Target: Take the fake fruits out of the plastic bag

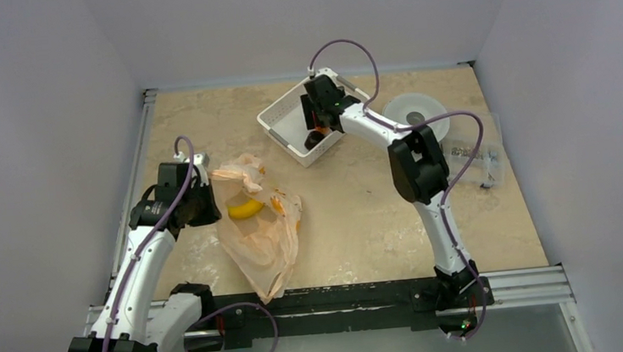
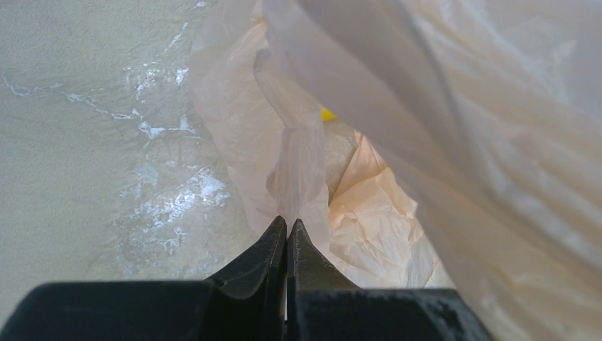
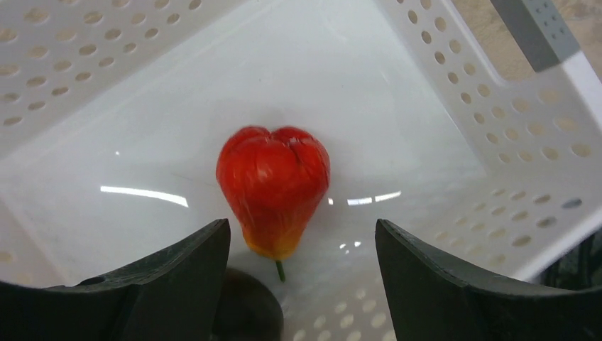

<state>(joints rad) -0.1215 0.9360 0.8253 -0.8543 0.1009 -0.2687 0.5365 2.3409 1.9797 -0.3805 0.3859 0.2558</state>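
Observation:
The plastic bag [image 1: 259,232] lies crumpled on the table left of centre, with a yellow fake fruit [image 1: 245,208] showing through its mouth. My left gripper [image 1: 204,178] is shut on a thin fold of the bag's [image 2: 369,142] edge. In the left wrist view, that gripper [image 2: 286,224] pinches the film and a speck of the yellow fruit [image 2: 327,114] shows inside. My right gripper [image 3: 302,226] stands open inside the white basket [image 3: 440,92]. A red-orange fruit [image 3: 273,185] sits in the basket, touching neither finger. A dark fruit [image 3: 245,305] sits beside the left finger.
The white perforated basket [image 1: 281,110] stands at the back centre, with my right gripper [image 1: 319,128] in it. A white round dish [image 1: 411,109] and a clear plastic piece [image 1: 477,157] lie at the back right. White walls close in three sides.

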